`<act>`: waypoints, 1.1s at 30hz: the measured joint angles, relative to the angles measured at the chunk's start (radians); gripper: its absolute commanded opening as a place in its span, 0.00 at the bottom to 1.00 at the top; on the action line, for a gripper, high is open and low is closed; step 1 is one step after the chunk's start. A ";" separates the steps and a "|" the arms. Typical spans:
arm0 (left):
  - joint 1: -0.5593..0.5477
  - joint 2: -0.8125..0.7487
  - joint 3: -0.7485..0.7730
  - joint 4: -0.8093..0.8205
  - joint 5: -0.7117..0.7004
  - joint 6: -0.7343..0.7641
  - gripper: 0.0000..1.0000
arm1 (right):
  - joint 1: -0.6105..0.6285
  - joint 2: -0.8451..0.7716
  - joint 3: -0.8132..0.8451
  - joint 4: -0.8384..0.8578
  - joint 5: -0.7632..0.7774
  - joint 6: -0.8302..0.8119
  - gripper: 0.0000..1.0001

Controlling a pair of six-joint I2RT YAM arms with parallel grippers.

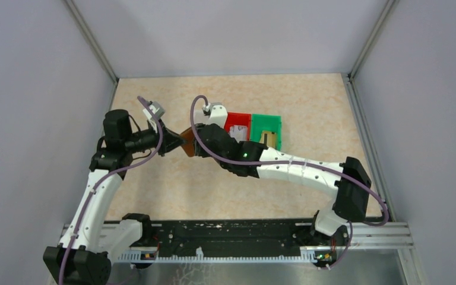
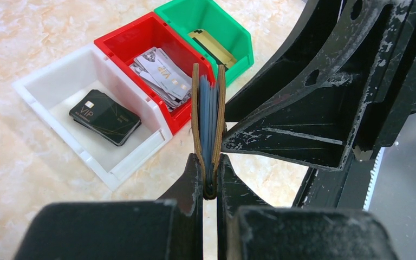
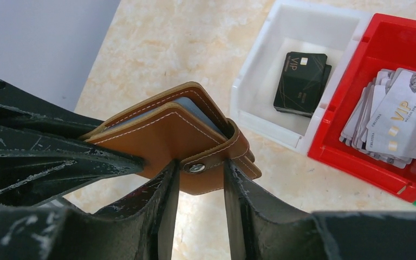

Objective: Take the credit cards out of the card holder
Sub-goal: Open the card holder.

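The brown card holder (image 1: 185, 138) hangs above the table between both arms. My left gripper (image 2: 210, 162) is shut on the card holder's (image 2: 196, 108) folded spine, with pale blue sleeves showing edge-on between the covers. My right gripper (image 3: 199, 162) is only partly open, its fingers standing on either side of the snap tab on the card holder (image 3: 157, 135). Loose credit cards lie sorted in bins: black ones (image 2: 104, 116) in the white bin, silvery ones (image 2: 160, 73) in the red bin and a gold one (image 2: 212, 46) in the green bin. Whether any cards sit inside the sleeves is hidden.
White bin (image 2: 141, 157), red bin (image 2: 120, 39) and green bin (image 2: 239, 40) stand side by side on the marbled table, just beyond the holder. In the top view the red bin (image 1: 237, 117) and green bin (image 1: 271, 120) sit right of the grippers. Grey walls enclose the table.
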 measured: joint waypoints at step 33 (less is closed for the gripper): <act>-0.003 0.015 -0.013 -0.082 0.067 0.058 0.00 | 0.018 -0.029 -0.074 -0.019 0.231 -0.109 0.00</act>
